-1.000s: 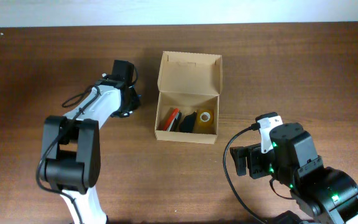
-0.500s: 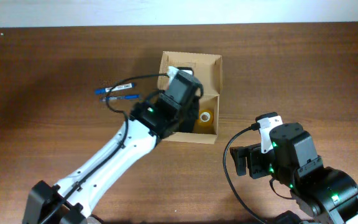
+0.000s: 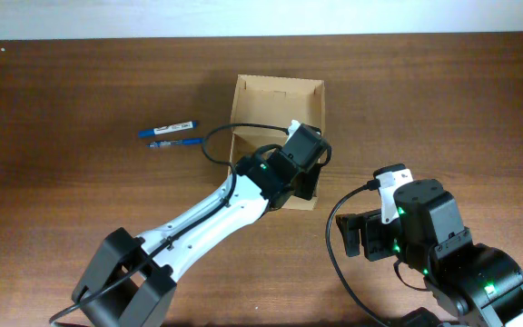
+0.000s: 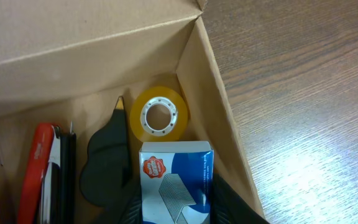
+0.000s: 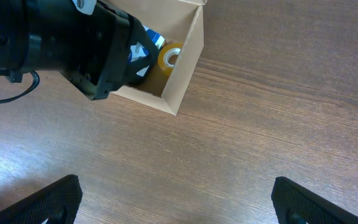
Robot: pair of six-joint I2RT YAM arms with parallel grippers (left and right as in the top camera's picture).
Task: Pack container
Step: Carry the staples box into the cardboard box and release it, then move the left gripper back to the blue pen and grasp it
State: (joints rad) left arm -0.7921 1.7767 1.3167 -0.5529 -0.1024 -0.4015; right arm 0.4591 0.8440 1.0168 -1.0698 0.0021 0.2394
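The tan cardboard container point(image 3: 278, 91) stands open at the table's middle, its flap lid raised at the back. My left gripper point(image 4: 176, 208) is shut on a blue and white staples box point(image 4: 177, 183) and holds it over the container's right end point(image 4: 219, 99). Inside lie a yellow tape roll point(image 4: 160, 115), a black object point(image 4: 104, 168) and a red stapler point(image 4: 33, 174). From overhead the left arm point(image 3: 289, 168) hides the inside. My right gripper point(image 5: 176, 199) is open and empty over bare table, right of the container point(image 5: 188, 56).
Two blue pens point(image 3: 171, 133) lie on the table left of the container. The right arm takes up the front right corner. The table's far edge runs along the top.
My left arm swung from the pens at the left over the container, and now holds the staples box above its right end. The pens are uncovered. The right arm has not moved.
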